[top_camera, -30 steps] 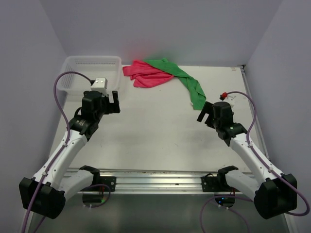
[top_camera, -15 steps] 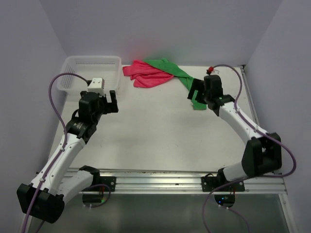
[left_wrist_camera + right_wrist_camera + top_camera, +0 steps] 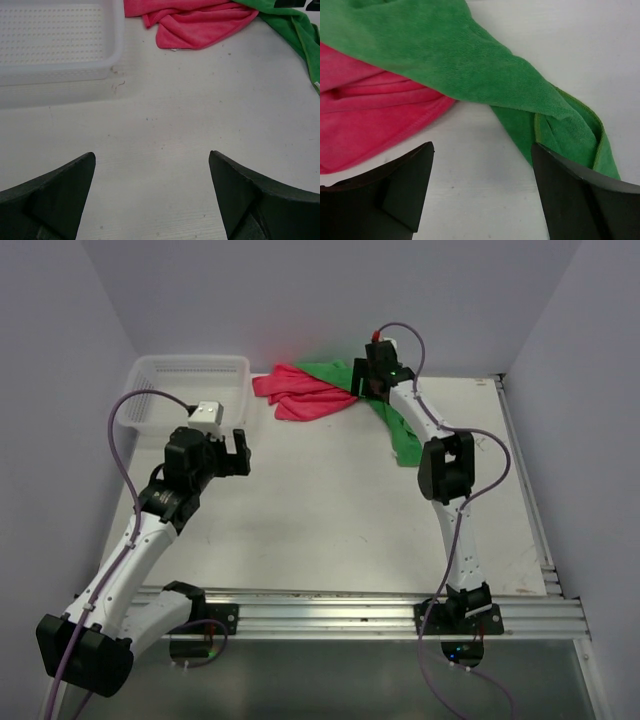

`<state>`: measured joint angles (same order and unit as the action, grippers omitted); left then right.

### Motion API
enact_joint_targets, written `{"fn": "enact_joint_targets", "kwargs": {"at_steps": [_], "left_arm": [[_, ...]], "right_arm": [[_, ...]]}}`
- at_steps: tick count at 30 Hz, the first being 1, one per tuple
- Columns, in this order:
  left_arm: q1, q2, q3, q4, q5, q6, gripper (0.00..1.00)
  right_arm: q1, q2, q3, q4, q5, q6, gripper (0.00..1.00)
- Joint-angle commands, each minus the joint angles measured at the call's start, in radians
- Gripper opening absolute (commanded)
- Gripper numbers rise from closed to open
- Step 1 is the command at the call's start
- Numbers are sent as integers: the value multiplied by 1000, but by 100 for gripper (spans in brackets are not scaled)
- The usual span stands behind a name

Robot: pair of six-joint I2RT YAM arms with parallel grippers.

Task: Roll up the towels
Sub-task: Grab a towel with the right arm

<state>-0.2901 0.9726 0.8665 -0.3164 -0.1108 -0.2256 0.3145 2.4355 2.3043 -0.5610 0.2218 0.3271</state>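
Bright, even, diffuse light fills all three views. The white worktop [image 3: 320,500] is almost shadowless and free of glare. The pink towel [image 3: 300,395] casts a faint reddish tint on the back wall [image 3: 300,310] just above it. In the right wrist view the green towel [image 3: 470,65] shows crisp pile, while the dark right pincer [image 3: 482,150] looks soft and underexposed in the foreground.

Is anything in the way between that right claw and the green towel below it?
Nothing visible does. The right gripper is open just above the green towel, with no object between them. The pink towel lies alongside, its edge tucked under the green one.
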Motion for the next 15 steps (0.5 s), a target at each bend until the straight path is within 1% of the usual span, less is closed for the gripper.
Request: {"fn": "enact_joint_targets", "kwargs": {"at_steps": [1, 5, 8, 10, 11, 13, 14, 15], "left_arm": [[5, 1, 9, 14, 45, -1, 100], [5, 6, 14, 10, 80, 0, 100], [5, 8, 14, 13, 102, 0, 100], [5, 6, 14, 13, 105, -1, 100], [5, 8, 16, 11, 106, -1, 100], [5, 6, 12, 13, 105, -3, 100], [5, 6, 11, 14, 106, -4, 100], [5, 6, 11, 16, 106, -4, 100]], "right_arm": [[-6, 66, 99, -126, 170, -95, 83], [-17, 62, -3, -65, 229, -114, 82], [-25, 66, -45, -50, 244, -132, 81], [-29, 79, -55, -40, 246, -145, 78], [-34, 82, -66, -36, 240, -146, 69], [-44, 80, -92, -8, 237, -145, 56], [-48, 79, -94, 1, 208, -132, 46], [-57, 77, -88, 1, 193, -125, 42]]}}
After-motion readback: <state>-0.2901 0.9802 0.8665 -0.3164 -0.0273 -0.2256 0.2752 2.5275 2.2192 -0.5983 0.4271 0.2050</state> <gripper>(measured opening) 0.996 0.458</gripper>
